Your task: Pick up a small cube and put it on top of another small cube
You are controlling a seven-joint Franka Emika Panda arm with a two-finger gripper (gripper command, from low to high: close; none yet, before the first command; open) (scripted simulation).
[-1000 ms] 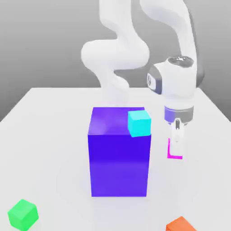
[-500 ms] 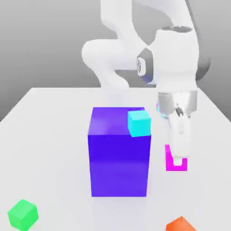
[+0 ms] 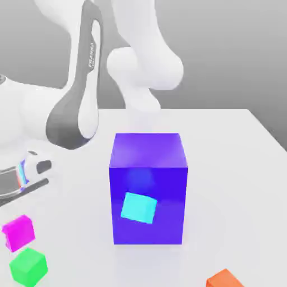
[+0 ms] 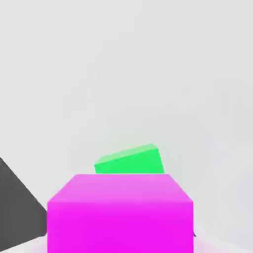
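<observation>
The small magenta cube [image 3: 18, 234] hangs just above the table at the exterior view's lower left, under the arm's hand. My gripper [image 3: 20, 222] is shut on it. Right below it, slightly nearer the camera, the small green cube [image 3: 28, 266] rests on the table, and the two look a hair apart. In the hand view the magenta cube [image 4: 120, 212] sits close in the foreground with the green cube [image 4: 130, 160] just beyond it.
A big purple-blue block [image 3: 148, 151] stands mid-table. A small cyan cube [image 3: 138, 207] shows tilted in front of the block's near face. A small orange cube [image 3: 224, 278] lies at the front edge on the exterior view's right. The white table [image 3: 235, 168] spreads around them.
The arm has swung from the exterior view's right of the big block to its far left, carrying the magenta cube over the green one. The cyan cube has left the block's top.
</observation>
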